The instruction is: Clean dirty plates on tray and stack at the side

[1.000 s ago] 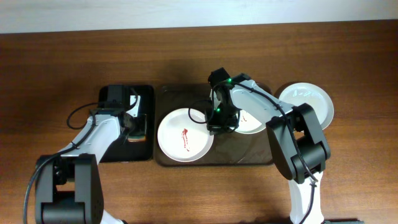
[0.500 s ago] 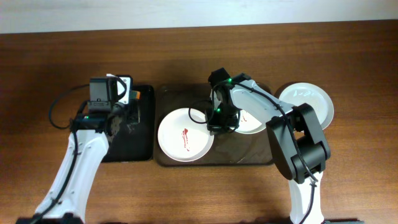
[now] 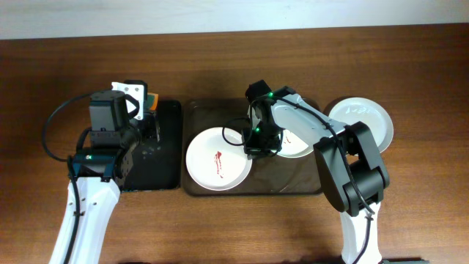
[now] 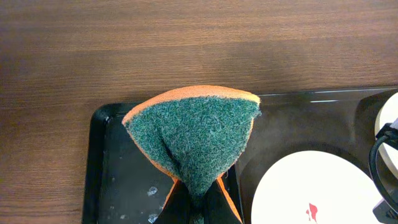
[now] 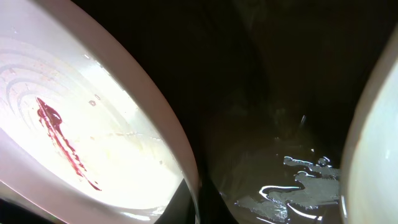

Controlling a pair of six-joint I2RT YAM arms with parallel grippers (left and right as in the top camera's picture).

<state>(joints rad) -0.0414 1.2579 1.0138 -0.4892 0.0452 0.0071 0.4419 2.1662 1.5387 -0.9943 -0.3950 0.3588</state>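
Note:
A white plate with a red smear (image 3: 218,159) lies on the left of the dark brown tray (image 3: 289,185). My right gripper (image 3: 253,148) is shut on this plate's right rim; the right wrist view shows the rim (image 5: 184,163) pinched between the fingers (image 5: 198,210). A second plate (image 3: 299,147) lies on the tray, partly under the right arm. A third plate (image 3: 360,121) sits on the table right of the tray. My left gripper (image 3: 143,106) is shut on a green and orange sponge (image 4: 196,134), held above the black tray (image 4: 121,180).
The small black tray (image 3: 157,161) sits directly left of the brown tray and carries water drops. Water pools on the brown tray floor (image 5: 298,186). Bare wooden table (image 3: 410,205) surrounds both trays. A cable loops beside the left arm (image 3: 51,128).
My left arm has risen off the black tray with the sponge in its jaws and moved toward the tray's far end. The right arm and the plates have not moved.

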